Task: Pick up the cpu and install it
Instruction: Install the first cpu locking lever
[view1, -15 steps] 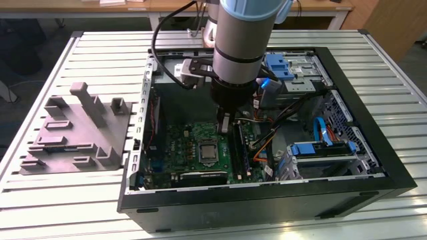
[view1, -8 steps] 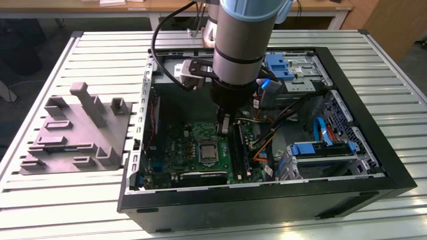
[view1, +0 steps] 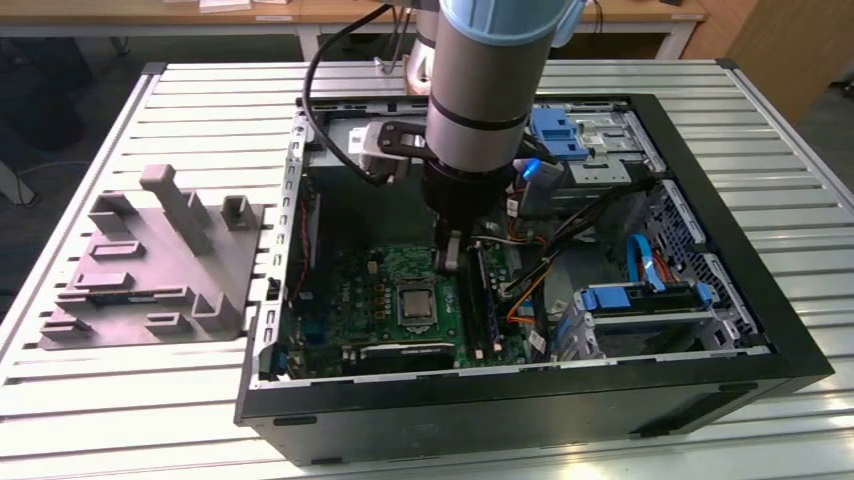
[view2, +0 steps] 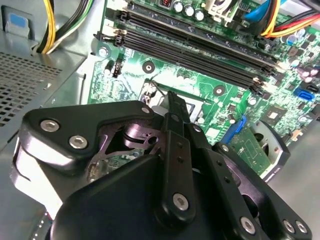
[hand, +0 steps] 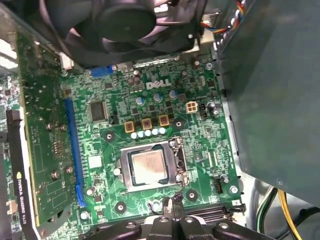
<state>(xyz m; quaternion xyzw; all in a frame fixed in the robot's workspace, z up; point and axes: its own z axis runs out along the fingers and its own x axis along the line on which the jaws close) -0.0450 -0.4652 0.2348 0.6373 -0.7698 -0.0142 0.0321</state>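
An open black computer case (view1: 747, 330) is lying on its side on a slatted metal table (view1: 107, 400), with a grey moulded fixture (view1: 147, 270) sitting on the table at the exterior view's left of the case. Inside the case, the green board (hand: 165, 100) is spreading across the floor, and the robot arm (view1: 487, 80) is reaching down into it from above. A grey metal box (hand: 275, 90) is standing along one edge of the board in the first wrist view, a black fan (hand: 125, 20) is hanging over another edge, and long dark memory slots (view2: 200, 50) are running beside the socket in the second wrist view. The gripper (hand: 172, 210) is hovering just above the board, near the socket's edge and close to the memory slots, with its fingers pressed together and nothing showing between them. The silvery socket frame (hand: 150, 167) is sitting near the middle of the board. The cpu (hand: 148, 167) is lying flat inside that frame, apart from the gripper; it is showing as a small square chip with a pale silvery top that is catching a slightly warm sheen, a thin darker rim around it, and faint print on its face
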